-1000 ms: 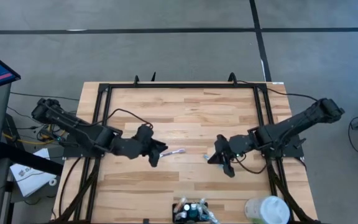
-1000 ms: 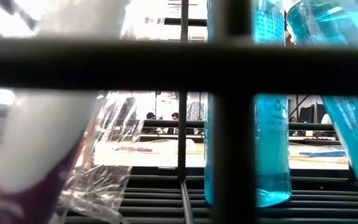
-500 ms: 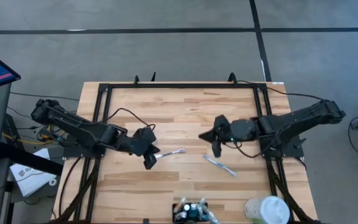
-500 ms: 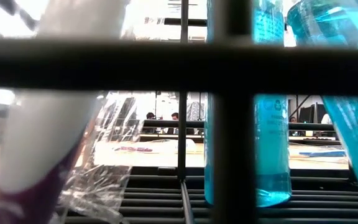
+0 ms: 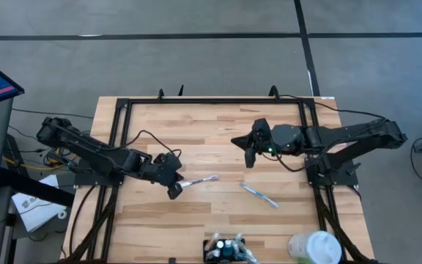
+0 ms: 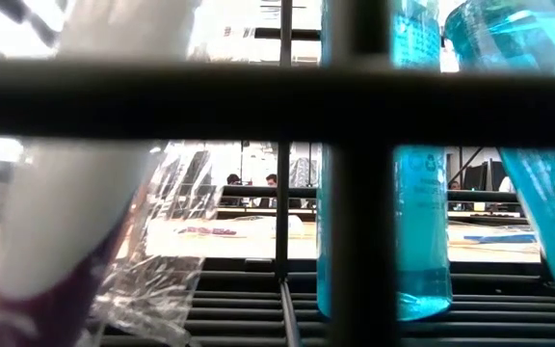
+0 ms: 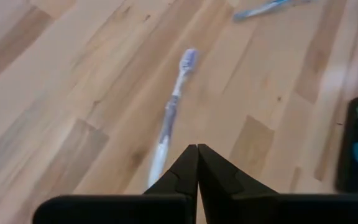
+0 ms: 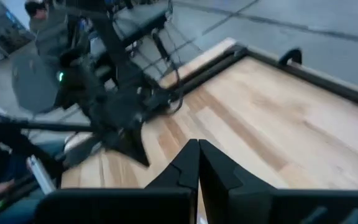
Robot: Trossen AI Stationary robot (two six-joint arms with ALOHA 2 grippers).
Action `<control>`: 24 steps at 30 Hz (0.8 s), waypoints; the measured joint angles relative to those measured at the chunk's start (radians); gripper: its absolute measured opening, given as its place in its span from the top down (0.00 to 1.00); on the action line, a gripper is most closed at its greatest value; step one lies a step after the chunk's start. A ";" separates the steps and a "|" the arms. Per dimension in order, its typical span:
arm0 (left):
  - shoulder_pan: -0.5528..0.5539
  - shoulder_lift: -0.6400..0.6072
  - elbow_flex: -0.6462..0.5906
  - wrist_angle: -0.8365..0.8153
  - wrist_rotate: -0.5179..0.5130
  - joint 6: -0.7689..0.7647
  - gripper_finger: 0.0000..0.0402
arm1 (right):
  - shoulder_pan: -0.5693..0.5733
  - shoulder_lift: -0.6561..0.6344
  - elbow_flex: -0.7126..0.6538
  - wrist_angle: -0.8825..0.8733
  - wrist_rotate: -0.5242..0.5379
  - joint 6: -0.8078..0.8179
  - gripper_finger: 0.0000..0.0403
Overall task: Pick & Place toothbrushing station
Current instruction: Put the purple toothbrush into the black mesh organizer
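While both end effectors, left [image 5: 174,189] and right [image 5: 249,152], sit closed and empty, toothbrushes [image 5: 199,180] lie between; toothbrushing station [image 5: 226,248] sits apart.

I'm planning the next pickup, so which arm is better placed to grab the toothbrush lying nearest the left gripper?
Left. The left gripper, shut, sits right at the toothbrush's handle end; the right gripper is farther off.
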 joint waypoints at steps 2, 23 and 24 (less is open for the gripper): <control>0.020 0.010 -0.009 0.002 -0.001 0.016 1.00 | -0.003 0.008 -0.001 0.000 -0.014 0.003 1.00; 0.090 0.388 0.072 0.269 0.052 0.417 0.51 | 0.050 0.118 -0.001 0.098 -0.123 0.027 1.00; 0.090 0.393 0.072 0.288 0.046 0.418 0.49 | 0.055 0.116 0.000 0.105 -0.123 0.027 1.00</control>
